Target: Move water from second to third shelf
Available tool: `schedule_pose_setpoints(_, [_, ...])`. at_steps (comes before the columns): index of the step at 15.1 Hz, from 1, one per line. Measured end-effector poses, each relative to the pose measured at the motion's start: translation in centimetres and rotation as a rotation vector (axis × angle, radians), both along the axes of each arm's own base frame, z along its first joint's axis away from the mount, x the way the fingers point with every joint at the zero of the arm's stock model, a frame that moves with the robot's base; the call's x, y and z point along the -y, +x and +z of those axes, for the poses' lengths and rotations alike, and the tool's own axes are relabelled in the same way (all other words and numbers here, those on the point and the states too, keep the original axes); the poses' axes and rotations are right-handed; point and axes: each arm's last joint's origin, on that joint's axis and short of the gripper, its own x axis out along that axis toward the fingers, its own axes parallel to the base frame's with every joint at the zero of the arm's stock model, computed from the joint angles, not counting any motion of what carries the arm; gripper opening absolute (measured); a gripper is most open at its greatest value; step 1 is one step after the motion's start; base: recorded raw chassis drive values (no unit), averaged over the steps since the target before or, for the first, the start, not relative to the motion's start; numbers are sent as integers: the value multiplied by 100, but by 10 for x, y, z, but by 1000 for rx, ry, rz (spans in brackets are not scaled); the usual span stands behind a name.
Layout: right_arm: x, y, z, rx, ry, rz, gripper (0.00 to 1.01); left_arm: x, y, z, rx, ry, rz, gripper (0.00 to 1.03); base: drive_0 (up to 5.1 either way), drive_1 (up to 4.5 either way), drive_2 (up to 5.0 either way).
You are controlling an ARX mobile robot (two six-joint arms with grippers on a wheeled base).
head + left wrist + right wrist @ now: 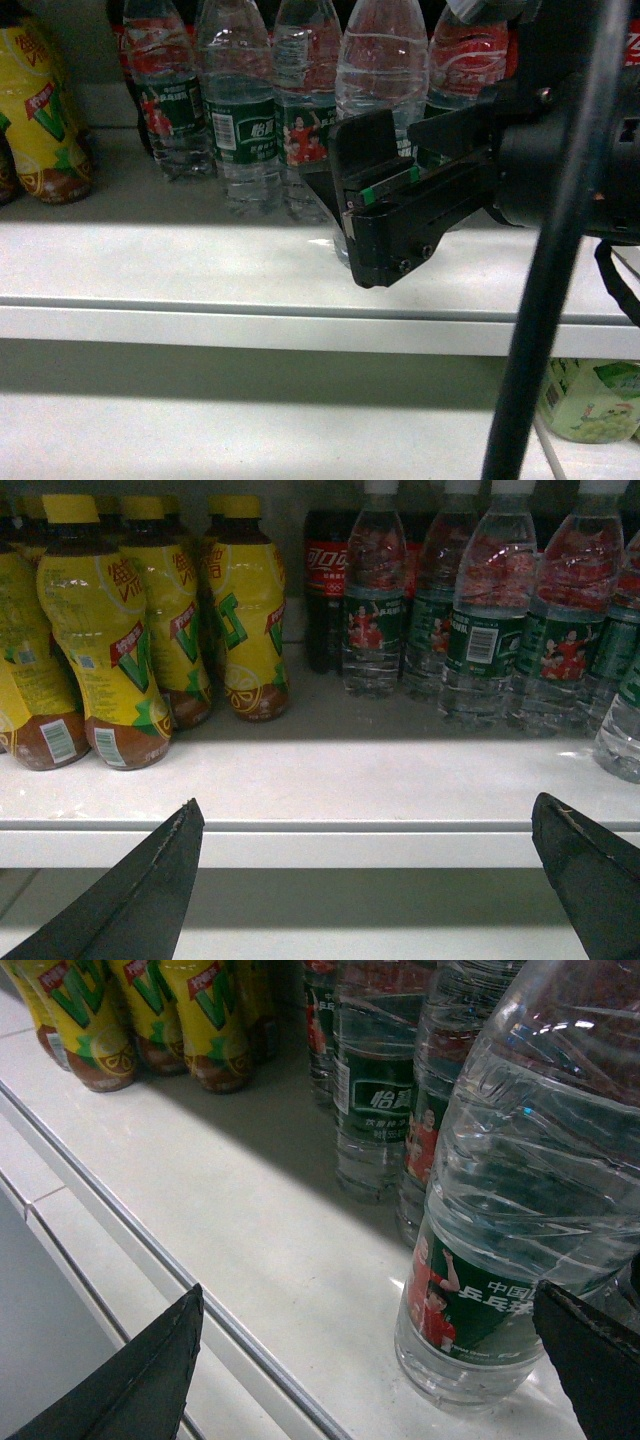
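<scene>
The water (520, 1160), a clear ribbed bottle with a green label, stands at the front of the shelf (230, 1210). It is inside my right gripper (367, 1288), close to the right finger (590, 1360) and apart from the left one. That gripper is open. In the head view the right gripper (365, 200) reaches over the shelf edge in front of this water bottle (382, 60). My left gripper (367, 815) hangs open below the shelf lip (350, 830) with nothing between its fingers. It does not show in the head view.
More water bottles (480, 610) stand in rows behind and left of the one in the gripper. Yellow tea bottles (100, 630) fill the shelf's left, with a cola bottle (325, 580) between. A lower shelf (250, 420) carries a pale green carton (590, 400). A dark cable (560, 250) crosses the right foreground.
</scene>
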Motion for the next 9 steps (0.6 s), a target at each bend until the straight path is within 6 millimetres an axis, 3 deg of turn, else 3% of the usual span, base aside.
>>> schedule_pose_setpoints(9, [-8,26,-8,-83,-27,-149,98,0,0,0,0,0,0,98,0,0,0])
